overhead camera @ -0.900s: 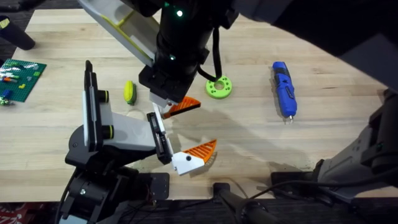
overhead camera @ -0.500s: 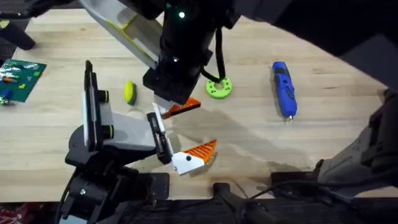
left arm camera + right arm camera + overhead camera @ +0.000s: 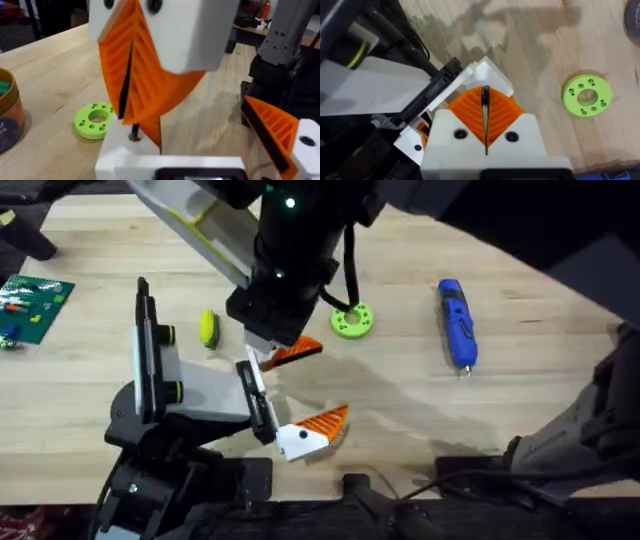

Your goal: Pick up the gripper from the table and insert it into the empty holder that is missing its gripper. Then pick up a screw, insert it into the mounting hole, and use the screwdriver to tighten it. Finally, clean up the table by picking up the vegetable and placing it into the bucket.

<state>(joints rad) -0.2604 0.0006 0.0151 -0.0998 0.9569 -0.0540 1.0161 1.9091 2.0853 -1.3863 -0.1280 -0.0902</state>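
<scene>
Pale wooden worktop (image 3: 400,410) is carrying everything. Nearest, the left claw (image 3: 290,415) is sitting low; I cannot tell whether it is apart or together. Just beyond, the right claw (image 3: 290,352) is pinching together on 1 screw (image 3: 134,134), pointing it down at the white mount (image 3: 125,155), so insertion seems underway. Farther off, the vegetable (image 3: 208,328) and screwdriver (image 3: 457,322) are lying untouched: tightening and cleanup are remaining.
</scene>
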